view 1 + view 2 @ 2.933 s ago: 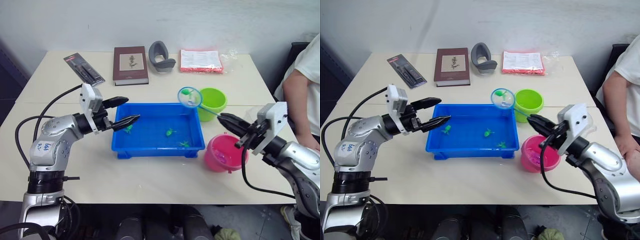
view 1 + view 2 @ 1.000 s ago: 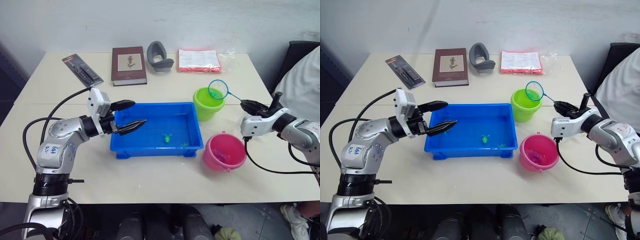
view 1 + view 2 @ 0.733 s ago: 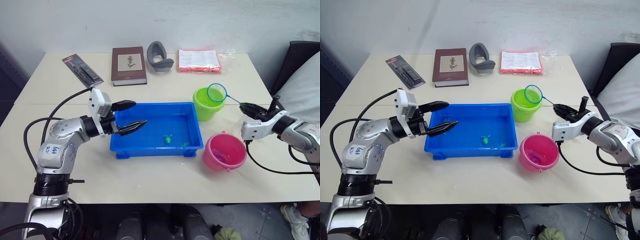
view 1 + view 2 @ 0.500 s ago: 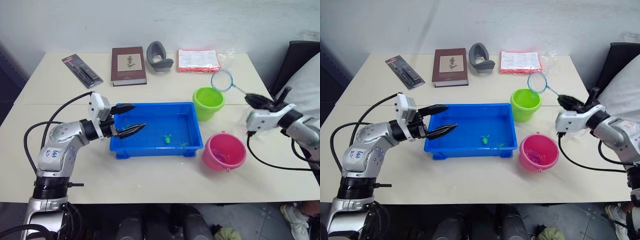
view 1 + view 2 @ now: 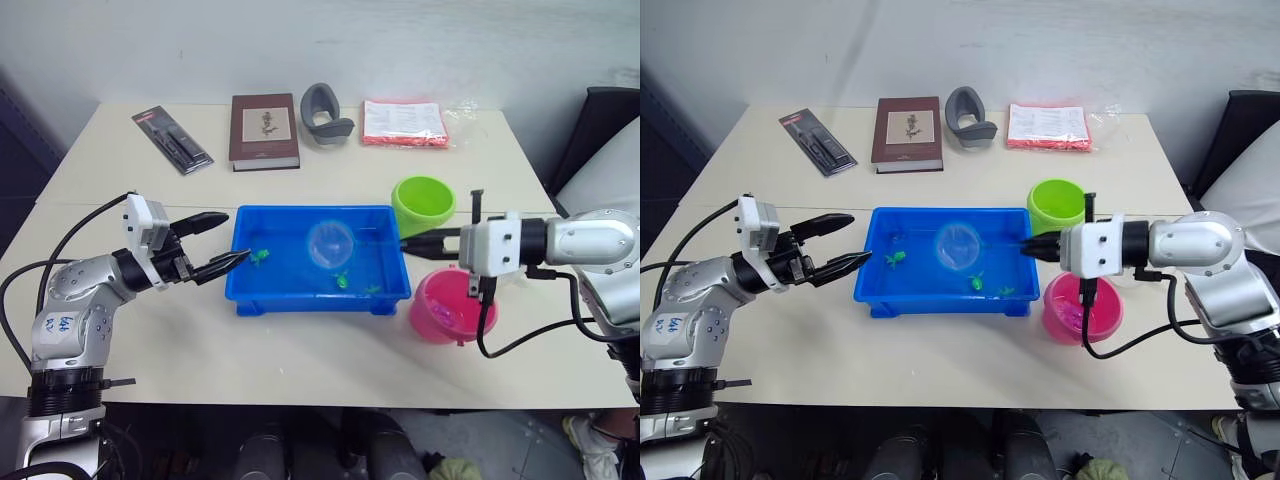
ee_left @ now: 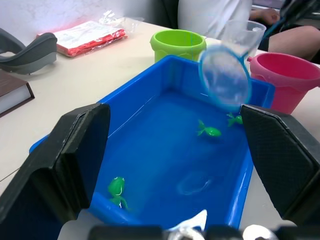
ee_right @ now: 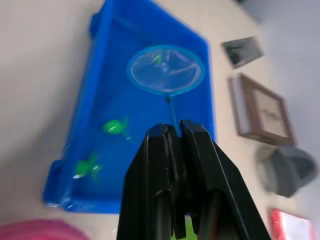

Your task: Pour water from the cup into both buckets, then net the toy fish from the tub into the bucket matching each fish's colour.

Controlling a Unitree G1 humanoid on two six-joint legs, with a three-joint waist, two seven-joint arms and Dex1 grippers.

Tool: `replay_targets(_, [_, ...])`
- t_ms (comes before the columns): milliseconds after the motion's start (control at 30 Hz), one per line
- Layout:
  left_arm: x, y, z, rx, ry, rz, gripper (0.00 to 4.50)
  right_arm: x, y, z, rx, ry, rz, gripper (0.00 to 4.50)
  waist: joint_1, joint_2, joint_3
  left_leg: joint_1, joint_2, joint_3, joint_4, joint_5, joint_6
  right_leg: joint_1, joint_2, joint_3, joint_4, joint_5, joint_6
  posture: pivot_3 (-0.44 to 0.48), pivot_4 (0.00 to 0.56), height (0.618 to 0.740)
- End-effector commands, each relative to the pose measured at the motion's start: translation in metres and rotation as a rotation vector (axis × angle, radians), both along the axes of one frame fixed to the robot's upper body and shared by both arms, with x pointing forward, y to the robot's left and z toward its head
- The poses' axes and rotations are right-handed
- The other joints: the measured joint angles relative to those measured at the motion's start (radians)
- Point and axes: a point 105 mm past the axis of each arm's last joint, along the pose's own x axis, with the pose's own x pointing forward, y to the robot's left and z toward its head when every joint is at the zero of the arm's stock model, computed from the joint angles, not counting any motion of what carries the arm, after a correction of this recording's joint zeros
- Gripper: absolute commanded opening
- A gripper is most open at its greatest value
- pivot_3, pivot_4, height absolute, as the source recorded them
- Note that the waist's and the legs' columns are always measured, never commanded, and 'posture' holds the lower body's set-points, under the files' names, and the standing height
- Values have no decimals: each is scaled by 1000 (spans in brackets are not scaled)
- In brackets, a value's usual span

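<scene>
Fish [image 5: 342, 281], three green ones, lie in the tub [image 5: 290, 297], and we hold the net [image 5: 330, 243] above them, its handle pinched in our right gripper [image 7: 172, 131]. Dipping too fast could splash water or knock the tub wall; a scooped fish could slip off before reaching the green bucket [image 5: 423, 205]. Our left gripper [image 5: 220, 242], fingers spread empty, hangs at the tub's left side. Pink bucket [image 5: 452, 305] stands just beside the tub; a book [image 5: 264, 130] lies well apart on the tabletop [image 5: 300, 360].
</scene>
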Motion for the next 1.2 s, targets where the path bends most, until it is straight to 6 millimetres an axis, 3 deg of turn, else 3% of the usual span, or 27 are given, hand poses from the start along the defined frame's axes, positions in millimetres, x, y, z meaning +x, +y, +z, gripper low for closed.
replay_targets(33, [-7,-3,8,6,-46,-7,4445,10,-4,4,-84,-73,-7,0,-2,0,0,0,0,0,0,0,0,0,0,0,0,0,0,0,150,740])
replay_targets(367, [-15,-9,-1,13,-15,-11,4445,35,-29,15,-328,-170,-33,0,-5,0,0,1,1,1,0,0,-1,-1,1,1,0,0,-1,0,150,740])
replay_targets(533, [-15,-21,-9,69,6,-74,4445,33,-20,14,-483,-144,16,0,-4,0,0,1,1,1,0,0,-1,-1,1,0,1,0,-1,0,150,740])
replay_targets(767, [-8,-34,-6,77,-1,-129,4445,45,-25,16,-664,-191,-43,0,-3,1,0,0,1,1,0,0,-2,-1,1,0,1,0,-1,0,150,740])
replay_targets(1200, [-3,-36,-6,63,-7,-140,4445,29,-3,2,-776,-117,92,0,-3,1,0,0,0,1,1,0,-1,-1,1,0,2,0,-1,0,150,740])
